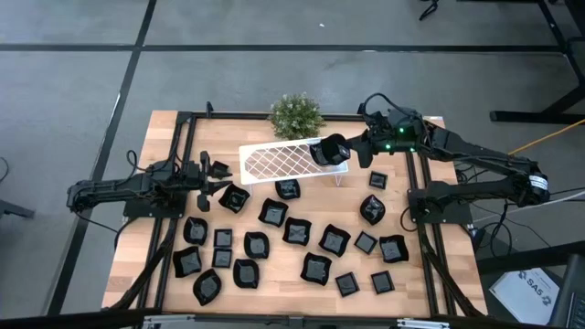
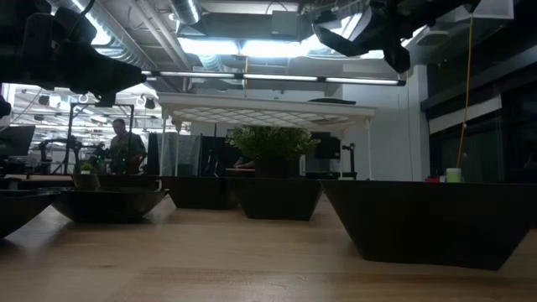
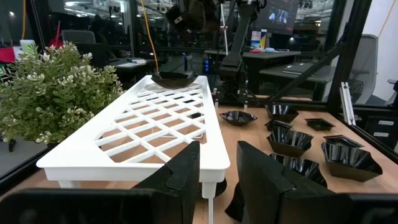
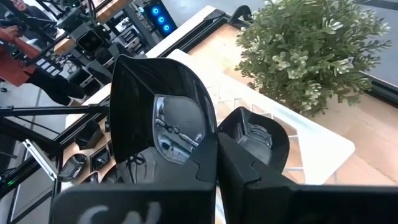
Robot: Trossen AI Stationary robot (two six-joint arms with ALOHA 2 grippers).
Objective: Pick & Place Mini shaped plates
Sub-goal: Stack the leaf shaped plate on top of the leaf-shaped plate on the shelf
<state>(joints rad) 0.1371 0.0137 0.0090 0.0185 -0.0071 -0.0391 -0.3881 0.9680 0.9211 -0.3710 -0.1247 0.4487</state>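
Hovering over the white rack's (image 1: 281,162) right edge, right gripper (image 1: 349,142) clamps a plate (image 4: 163,118).

**Four cameras, one table**

The high view looks straight down from well above, taking in the whole table (image 1: 137,247), both arms and the floor around it. The low view sits at table-top height, very near the closest plates (image 2: 424,220), facing level across into the room. The left wrist view looks along the rack (image 3: 155,134) from close by one short end, plant (image 3: 59,93) to one side. The right wrist view looks steeply down, close over the rack's other end. All four share the rack and plant.
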